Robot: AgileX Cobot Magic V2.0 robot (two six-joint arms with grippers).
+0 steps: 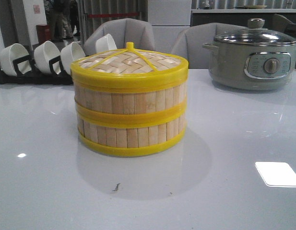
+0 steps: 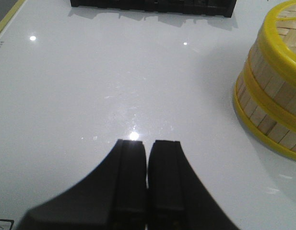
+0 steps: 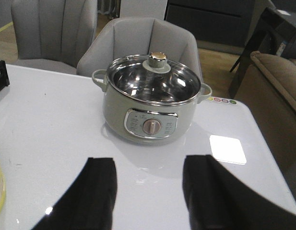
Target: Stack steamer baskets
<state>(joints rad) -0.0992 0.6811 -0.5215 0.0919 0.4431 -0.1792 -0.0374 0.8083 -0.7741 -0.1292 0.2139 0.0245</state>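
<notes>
Yellow-rimmed steamer baskets (image 1: 131,117) stacked two high mid-table, woven lid (image 1: 130,62) on top, rims flush. Left gripper (image 2: 147,146) pinched together, nothing between fingers, hovering over bare white table (image 2: 90,96); stack off to one side of it, well apart, wide glossy surface ahead up to black bowl rack (image 2: 152,5). Right gripper (image 3: 150,179) spread wide, empty; grey electric pot (image 3: 150,108) straight ahead of it, clear tabletop between; table edge (image 3: 270,158) near on outer side.

Two steamer baskets (image 1: 130,120) stand stacked under one lid (image 1: 130,64); one electric pot (image 1: 253,60), four white bowls (image 1: 47,55), two grey chairs (image 3: 138,40).
</notes>
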